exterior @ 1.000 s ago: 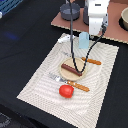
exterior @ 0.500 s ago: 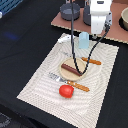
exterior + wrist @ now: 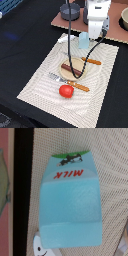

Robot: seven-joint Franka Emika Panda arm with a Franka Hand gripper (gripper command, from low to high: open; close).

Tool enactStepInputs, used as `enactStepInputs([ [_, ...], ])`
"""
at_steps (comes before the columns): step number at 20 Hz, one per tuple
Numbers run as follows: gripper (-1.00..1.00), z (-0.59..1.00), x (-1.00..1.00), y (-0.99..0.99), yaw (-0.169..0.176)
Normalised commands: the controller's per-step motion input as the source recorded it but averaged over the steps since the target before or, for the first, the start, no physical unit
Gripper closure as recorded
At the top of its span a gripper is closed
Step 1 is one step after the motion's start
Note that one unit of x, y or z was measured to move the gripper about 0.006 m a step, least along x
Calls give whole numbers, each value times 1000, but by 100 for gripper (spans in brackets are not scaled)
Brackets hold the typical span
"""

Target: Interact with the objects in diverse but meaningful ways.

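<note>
Wrist view is filling up with the small pale-blue milk carton [image 3: 70, 203], red "MILK" lettering and a green strip along its gabled ridge, lying on the woven cream placemat [image 3: 107, 148]. I am judging it as light, thin-walled and probably hollow, so it is likely to dent or skid if pinched hard; the flat side panels below the gable are looking like the safest place to grip (the ridge is too narrow and sloped). Neither finger is showing in this view, so I cannot tell how wide the white gripper [image 3: 96, 31] is standing, nor whether it is holding anything.

Exterior view, nearest first: a round red toy tomato [image 3: 66, 91] is sitting on the mat's near half, just beside a wooden-handled knife [image 3: 79, 86]. Farther in, a dark brown sausage-like stick [image 3: 69, 68] is resting on a pale round plate [image 3: 82, 71]. Beyond that, the carton [image 3: 83, 40] is appearing near the mat's far edge, just left of the gripper. A grey pot [image 3: 70, 10] is standing farthest back.
</note>
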Motion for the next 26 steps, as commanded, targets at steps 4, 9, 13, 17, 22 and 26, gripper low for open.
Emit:
enactStepInputs([
  [4,-100,-158,-143,-16,27],
  [9,-100,-13,-179,78,54],
  [13,-100,-16,-279,134,66],
  [17,-100,-11,-392,104,66],
  [22,-100,-58,-369,11,55],
  [26,-100,-84,-313,0,44],
])
